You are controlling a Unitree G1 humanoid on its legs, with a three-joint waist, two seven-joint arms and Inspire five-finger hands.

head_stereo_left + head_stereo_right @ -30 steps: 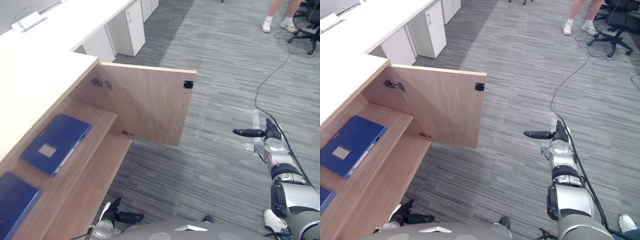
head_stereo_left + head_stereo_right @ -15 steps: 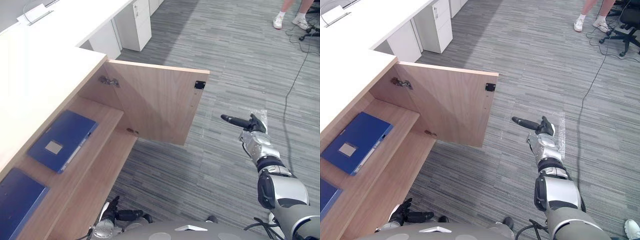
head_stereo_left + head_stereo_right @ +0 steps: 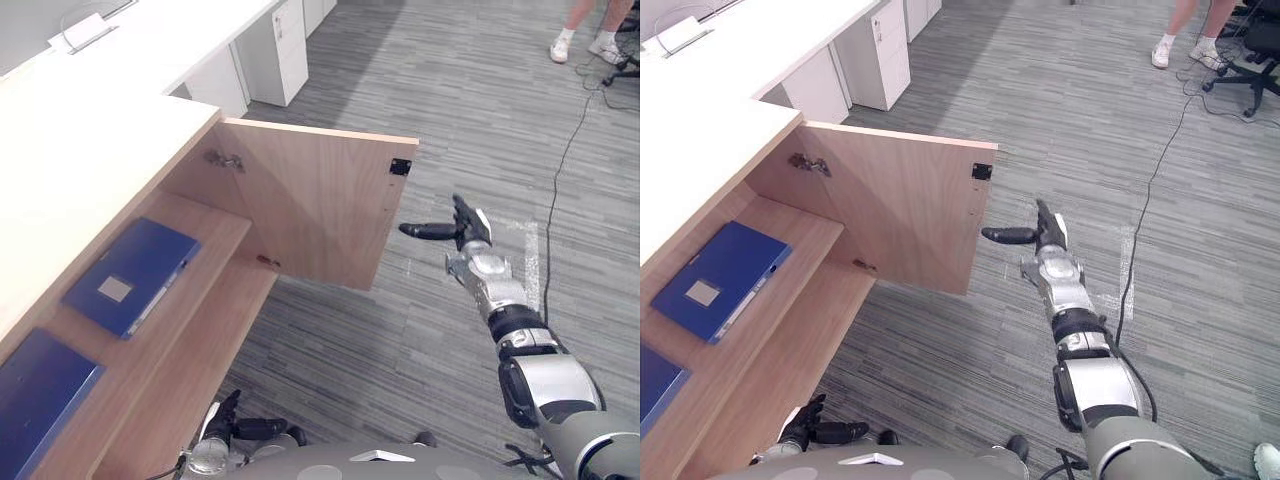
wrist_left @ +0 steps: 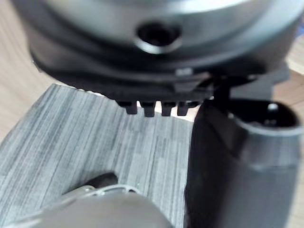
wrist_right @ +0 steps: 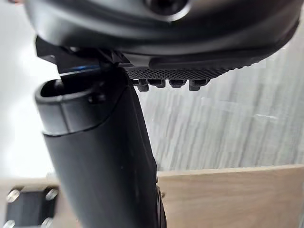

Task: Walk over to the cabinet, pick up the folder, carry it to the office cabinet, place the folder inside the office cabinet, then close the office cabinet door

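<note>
Blue folder (image 3: 130,275) lies flat on the shelf (image 3: 218,228) inside the cabinet, with a second folder (image 3: 40,390) beside it. The door (image 3: 310,205) stands wide open. Right hand (image 3: 1048,232) hangs just beside the door's free edge, fingers straight, thumb pointing at it, holding nothing. Left hand (image 3: 240,430) sits low by the cabinet, fingers relaxed and empty.

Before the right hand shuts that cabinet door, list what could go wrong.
1. The right hand is open, close by the free edge of the door. A push from there may slide off the edge or snag the black latch block.
2. The blue folder lies skewed on the shelf, one corner near the front lip. If it sticks out, the door could hit it.
The left hand hangs low, idle.
</note>
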